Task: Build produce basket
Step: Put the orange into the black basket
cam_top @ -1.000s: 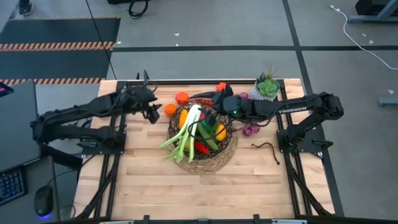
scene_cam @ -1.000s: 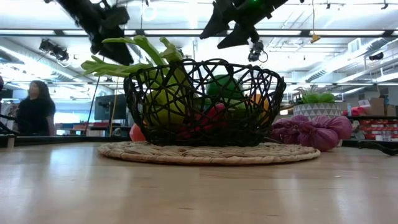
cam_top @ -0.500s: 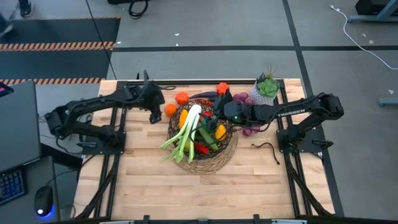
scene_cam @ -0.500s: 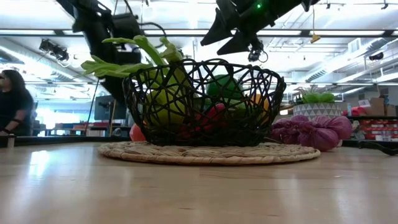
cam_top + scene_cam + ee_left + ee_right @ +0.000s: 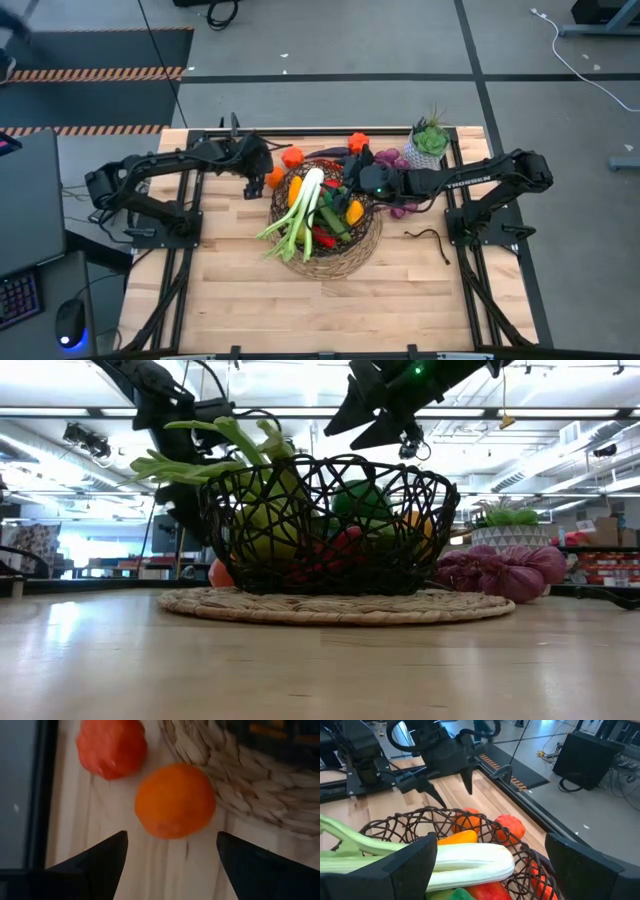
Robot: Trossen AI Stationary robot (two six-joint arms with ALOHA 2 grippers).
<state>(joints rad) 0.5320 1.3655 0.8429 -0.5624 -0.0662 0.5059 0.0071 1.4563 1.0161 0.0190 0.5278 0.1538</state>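
Mostly filled already: the basket holds leek and peppers. Left hand, open, hovers over a loose orange; right hand, open, empty, above basket; purple onions remain outside.

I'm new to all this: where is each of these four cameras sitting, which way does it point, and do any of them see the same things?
High view: overhead, looking straight down on the table, both arms and the basket.
Low view: at tabletop height, looking level through the basket into the room; both arms hang in from above.
Left wrist view: on the left arm, facing down past its open gripper at an orange.
Right wrist view: on the right arm, over the leek, its gripper open.
Shared: both wrist views show that orange.
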